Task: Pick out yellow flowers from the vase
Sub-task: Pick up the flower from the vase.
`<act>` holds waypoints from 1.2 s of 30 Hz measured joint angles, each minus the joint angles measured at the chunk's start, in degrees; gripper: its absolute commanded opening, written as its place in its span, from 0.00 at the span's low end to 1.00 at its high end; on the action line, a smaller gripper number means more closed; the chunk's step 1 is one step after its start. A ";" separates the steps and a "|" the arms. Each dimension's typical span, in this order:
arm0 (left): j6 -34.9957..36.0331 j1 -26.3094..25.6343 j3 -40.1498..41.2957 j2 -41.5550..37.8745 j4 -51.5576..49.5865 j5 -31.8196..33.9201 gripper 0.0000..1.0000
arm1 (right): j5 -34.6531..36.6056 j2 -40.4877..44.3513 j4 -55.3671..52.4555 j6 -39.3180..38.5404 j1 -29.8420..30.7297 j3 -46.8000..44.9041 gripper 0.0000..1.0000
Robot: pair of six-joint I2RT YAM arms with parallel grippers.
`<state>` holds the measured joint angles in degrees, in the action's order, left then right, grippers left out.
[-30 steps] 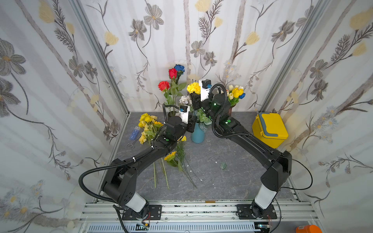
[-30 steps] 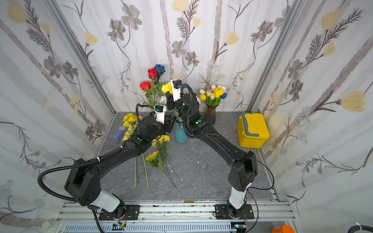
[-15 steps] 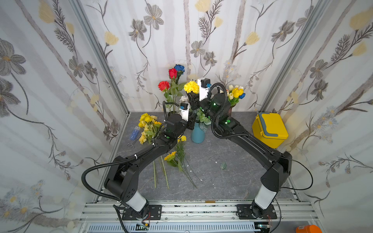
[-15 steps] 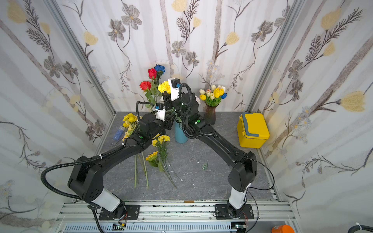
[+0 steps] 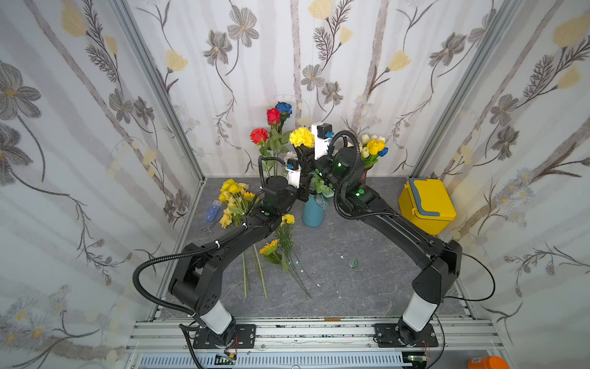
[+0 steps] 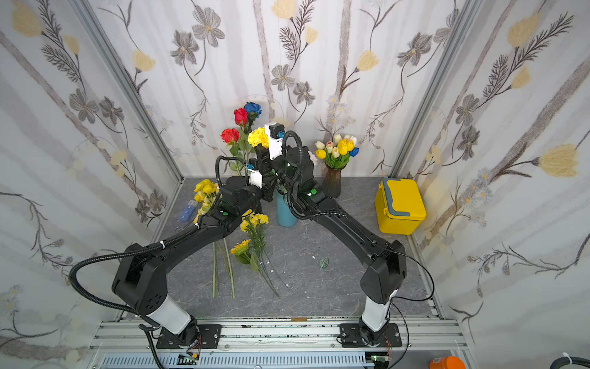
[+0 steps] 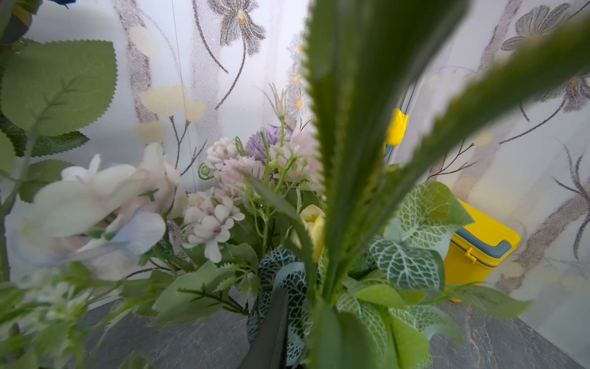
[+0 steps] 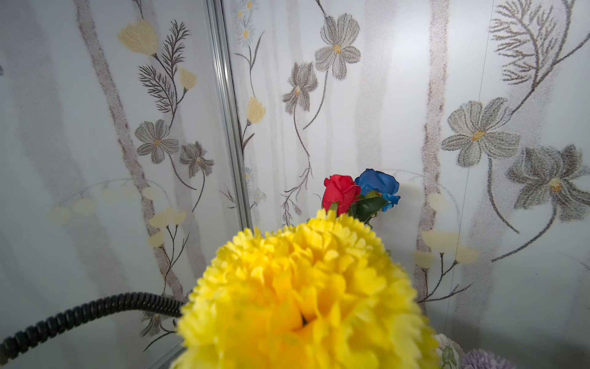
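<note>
A blue vase (image 5: 313, 212) (image 6: 285, 214) stands mid-table, full of leaves and pale blooms (image 7: 217, 217). A pale yellow bud (image 7: 314, 223) shows among them. My right gripper (image 5: 303, 156) (image 6: 263, 156) is above the vase, shut on the stem of a ruffled yellow carnation (image 5: 301, 137) (image 8: 303, 297), whose bloom hides the jaws in the right wrist view. My left gripper (image 5: 305, 191) (image 6: 268, 188) is in the foliage at the vase mouth. One dark finger (image 7: 271, 332) shows beside a green stem; leaves hide the other. Several yellow flowers (image 5: 233, 195) (image 6: 240, 247) lie left of the vase.
Red and blue roses (image 5: 273, 116) rise behind the vase. A brown vase of tulips (image 5: 373, 148) (image 6: 333, 183) stands at the back right, beside a yellow box (image 5: 426, 204) (image 7: 482, 249). A blue object (image 5: 212, 211) and scissors (image 5: 207, 228) lie far left. A fallen leaf (image 5: 352, 262) lies mid-table.
My right gripper has shifted a little to the left with the yellow carnation. My left gripper has moved up into the foliage at the vase mouth.
</note>
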<state>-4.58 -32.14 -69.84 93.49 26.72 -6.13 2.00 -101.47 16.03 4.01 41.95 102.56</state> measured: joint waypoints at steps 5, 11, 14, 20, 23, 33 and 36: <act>0.57 0.04 0.00 0.09 0.00 0.28 0.05 | 0.00 -0.07 -0.02 0.00 0.00 0.02 0.36; 1.44 0.04 0.70 -1.33 -0.04 1.20 0.03 | 0.07 -0.07 -0.04 0.00 0.02 0.26 0.37; 1.57 0.02 1.05 -3.21 -0.26 1.51 0.02 | 0.04 -0.07 -0.50 -0.02 0.04 0.94 0.43; 1.22 -0.79 -0.17 -8.37 -4.96 2.49 0.00 | 0.09 2.14 -4.57 0.07 0.57 2.12 0.73; 0.20 -1.73 -1.11 -12.22 -9.53 2.05 0.00 | 0.07 7.58 -6.29 0.09 1.03 -0.96 0.83; -12.94 -4.87 10.32 -33.09 -25.83 1.70 0.00 | -0.35 40.11 -3.08 -0.02 1.03 -38.29 1.00; -18.58 -6.38 16.68 -37.70 -29.97 1.99 0.00 | 0.20 47.82 -2.08 0.02 0.98 -48.70 1.00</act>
<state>-23.16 -38.52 -53.17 55.79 -3.25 -4.14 2.20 -53.65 13.96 4.03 42.94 53.87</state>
